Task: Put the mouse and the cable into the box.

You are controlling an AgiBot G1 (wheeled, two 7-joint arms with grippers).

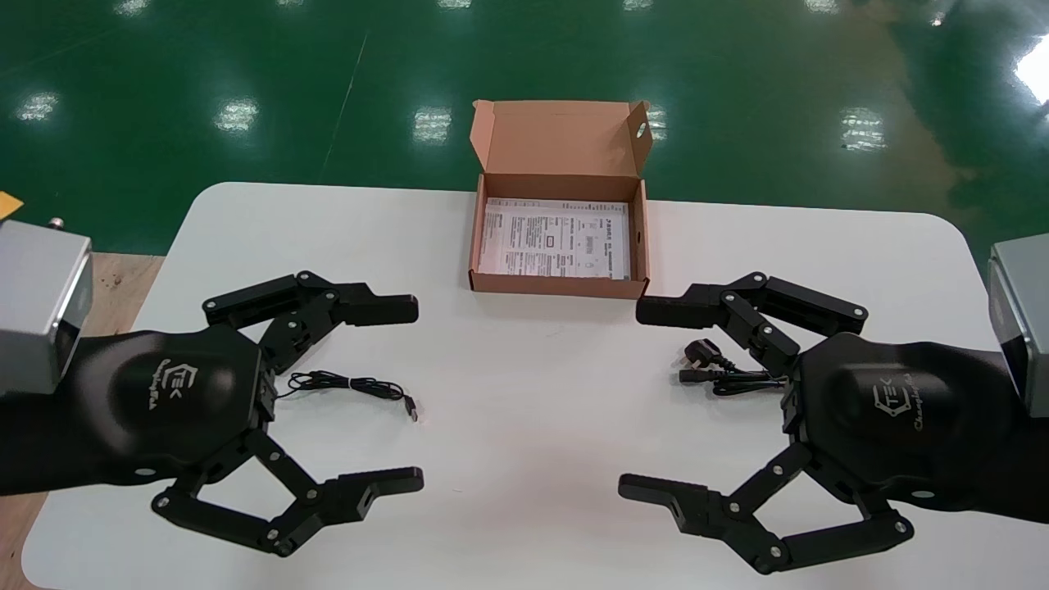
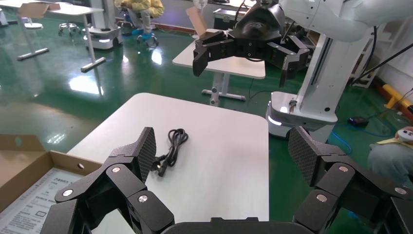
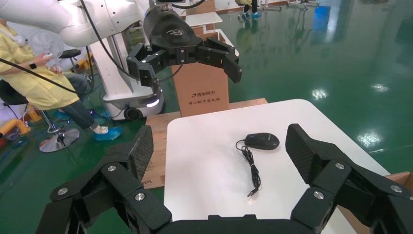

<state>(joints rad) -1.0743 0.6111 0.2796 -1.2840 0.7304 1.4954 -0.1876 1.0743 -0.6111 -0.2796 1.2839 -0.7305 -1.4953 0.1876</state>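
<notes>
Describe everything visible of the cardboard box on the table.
The cardboard box is brown, shallow and rectangular. It is open, its lid standing up at the far side with side tabs. A printed paper sheet lies flat inside. It sits on the white table near the far edge, midway across; the left gripper and right gripper hang clear of it.

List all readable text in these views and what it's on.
"TEK": logo on the back of the left gripper and of the right gripper, head view.
Script line beside each logo: too blurred to read.
Dense print on the leaflet lying in the box: too small to read.
Chinese characters on the brown carton, right wrist view: "清华同方" on the top line; the smaller line below is too blurred to read.
</notes>
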